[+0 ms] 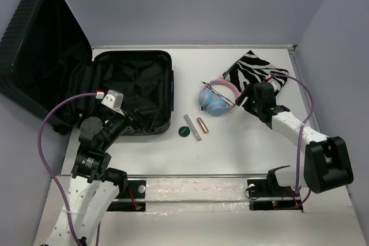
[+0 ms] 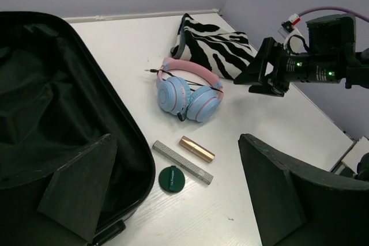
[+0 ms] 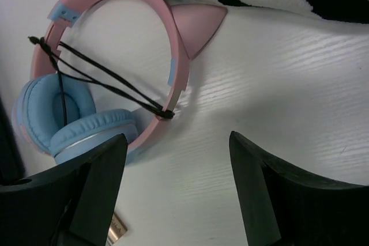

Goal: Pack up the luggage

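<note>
Headphones (image 3: 57, 113) lie just ahead of the right gripper (image 3: 177, 142), headband lined up between its wide-open, empty jaws. The open luggage (image 1: 138, 79) sits well left, beside the equally open, empty left gripper (image 2: 176, 139).

Readable text: none in any of the three views.
Green round compact (image 2: 172, 178): a small pale imprint sits on its lid in the left wrist view, too small to read. In the top view the lid shows only a faint pale mark on dark green.
Red-and-white tag (image 2: 292, 22): it sits at the end of the purple cable (image 2: 330, 9), and no letters or numbers can be made out on it.
Copper-coloured tube (image 2: 196, 148): only glare shows on its side, and any print is too small to tell.
</note>
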{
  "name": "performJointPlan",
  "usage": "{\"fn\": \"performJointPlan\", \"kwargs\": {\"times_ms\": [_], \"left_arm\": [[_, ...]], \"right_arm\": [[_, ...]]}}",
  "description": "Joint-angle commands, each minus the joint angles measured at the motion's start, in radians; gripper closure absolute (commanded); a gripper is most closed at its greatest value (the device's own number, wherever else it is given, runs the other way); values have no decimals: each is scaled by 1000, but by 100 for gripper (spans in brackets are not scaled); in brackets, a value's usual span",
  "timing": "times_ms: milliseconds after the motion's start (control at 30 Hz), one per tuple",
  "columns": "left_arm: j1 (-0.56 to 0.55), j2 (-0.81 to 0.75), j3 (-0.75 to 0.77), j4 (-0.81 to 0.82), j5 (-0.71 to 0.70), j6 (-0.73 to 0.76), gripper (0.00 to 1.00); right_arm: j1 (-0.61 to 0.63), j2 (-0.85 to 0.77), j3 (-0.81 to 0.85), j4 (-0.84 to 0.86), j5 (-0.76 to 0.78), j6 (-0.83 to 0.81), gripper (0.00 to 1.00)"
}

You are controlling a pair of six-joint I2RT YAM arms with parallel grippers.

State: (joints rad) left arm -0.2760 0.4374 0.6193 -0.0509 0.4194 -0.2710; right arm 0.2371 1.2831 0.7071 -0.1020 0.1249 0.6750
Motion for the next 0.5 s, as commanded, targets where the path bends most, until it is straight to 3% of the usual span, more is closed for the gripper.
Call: {"fn": "performJointPlan", "kwargs": {"times_ms": [0, 200, 467], "left_arm": [[-6, 4, 25, 25, 33, 18, 1], [-6, 3, 23, 28, 47, 21, 1], [-9, 6, 22, 29, 53, 24, 1]], "right_arm": [[5, 103, 89, 87, 90, 24, 24], [5, 225, 150, 137, 105, 97, 35], [16, 358, 172, 160, 107, 147, 42]]}}
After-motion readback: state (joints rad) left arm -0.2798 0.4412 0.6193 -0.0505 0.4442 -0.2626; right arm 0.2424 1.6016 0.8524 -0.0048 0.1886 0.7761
